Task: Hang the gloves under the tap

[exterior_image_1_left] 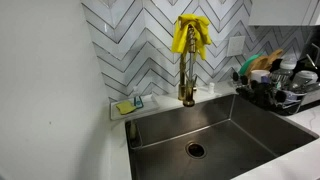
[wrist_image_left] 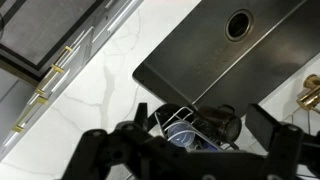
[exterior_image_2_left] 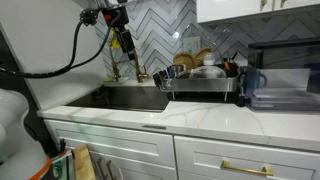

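Observation:
The yellow gloves (exterior_image_1_left: 190, 35) hang draped over the top of the tall brass tap (exterior_image_1_left: 187, 78), behind the steel sink (exterior_image_1_left: 230, 125). My gripper (exterior_image_2_left: 127, 42) hangs high on the arm above the sink's corner by the dish rack, away from the tap (exterior_image_2_left: 113, 66). It does not show in the exterior view that has the gloves. In the wrist view my gripper (wrist_image_left: 200, 120) is open with nothing between its fingers. The dish rack shows far below them. I cannot make out the gloves in the wrist view.
A dish rack (exterior_image_1_left: 275, 88) full of dishes stands on the counter beside the sink (exterior_image_2_left: 135, 97). A small yellow-green sponge (exterior_image_1_left: 124, 107) lies on the ledge by the tap. The sink drain (wrist_image_left: 238, 25) and a brass fitting (wrist_image_left: 311, 92) show from above.

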